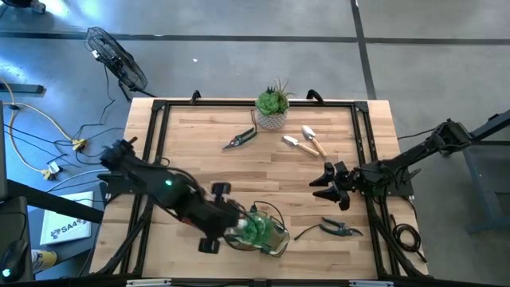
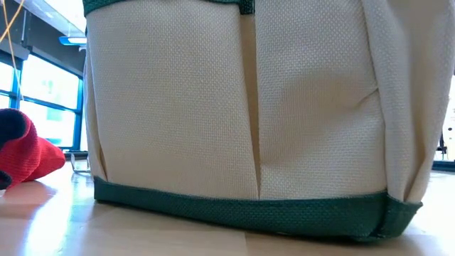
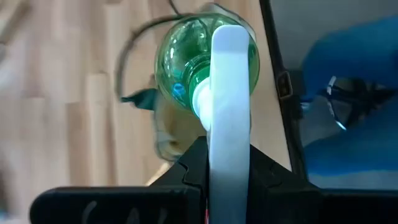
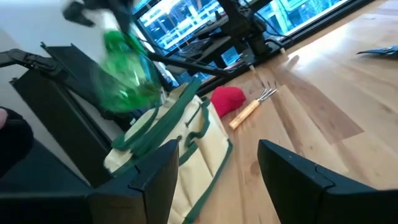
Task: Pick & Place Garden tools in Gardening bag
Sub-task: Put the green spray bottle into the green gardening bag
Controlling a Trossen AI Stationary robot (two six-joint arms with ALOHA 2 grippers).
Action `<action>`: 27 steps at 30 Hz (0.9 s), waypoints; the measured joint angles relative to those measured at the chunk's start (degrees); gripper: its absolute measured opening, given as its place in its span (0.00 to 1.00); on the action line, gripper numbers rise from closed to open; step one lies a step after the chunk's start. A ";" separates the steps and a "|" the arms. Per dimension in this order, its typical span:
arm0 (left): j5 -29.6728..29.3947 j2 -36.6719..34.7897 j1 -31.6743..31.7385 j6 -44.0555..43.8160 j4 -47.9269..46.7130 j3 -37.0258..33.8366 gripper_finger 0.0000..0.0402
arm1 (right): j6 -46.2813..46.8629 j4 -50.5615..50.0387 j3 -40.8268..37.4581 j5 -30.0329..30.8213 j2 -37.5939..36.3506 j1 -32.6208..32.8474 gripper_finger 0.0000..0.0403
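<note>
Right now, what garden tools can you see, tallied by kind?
Pruning shears: 2
Trowels: 2
Rake: 1
Red cone piece: 1
Green-and-white piece: 1
Total: 7

Even, cool daylight; soft focus and motion blur in the close views

Bright windows (image 2: pixel 43 99) backlight the low view, leaving a sheen on the wooden table (image 2: pixel 85 220) beneath the close gardening bag (image 2: pixel 242 107). The green-and-white piece (image 4: pixel 127 68) smears with motion blur in the right wrist view; in the left wrist view the background is blurred.
</note>
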 joint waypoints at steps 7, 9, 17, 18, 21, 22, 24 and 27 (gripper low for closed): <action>6.21 3.72 0.30 -0.60 -0.01 -0.80 0.10 | -0.01 -0.01 0.00 0.02 -0.02 1.16 0.52; 5.82 3.73 0.28 -1.86 -1.71 -0.80 0.10 | -0.01 -0.05 0.00 0.00 0.01 1.40 0.52; 2.74 4.07 1.15 -7.84 -12.37 -0.78 0.10 | -0.01 -0.05 0.00 0.02 0.01 1.63 0.52; 2.92 4.37 1.48 -7.98 -12.61 -0.78 0.10 | -0.01 -0.03 0.00 0.02 -0.01 1.63 0.52; 5.69 5.04 2.05 -8.19 -13.42 -0.87 0.10 | -0.01 -0.06 0.00 0.14 -0.02 1.61 0.52; 6.89 5.59 2.53 -8.15 -13.37 -0.75 0.10 | -0.01 -0.08 0.00 0.25 -0.02 1.60 0.52; 8.47 6.25 2.90 -8.13 -13.63 -0.82 0.10 | 0.00 -0.09 0.00 0.27 0.00 1.60 0.52; 8.55 7.61 3.46 -7.23 -13.97 -0.87 0.10 | 0.17 -0.58 0.00 0.19 0.01 1.60 0.52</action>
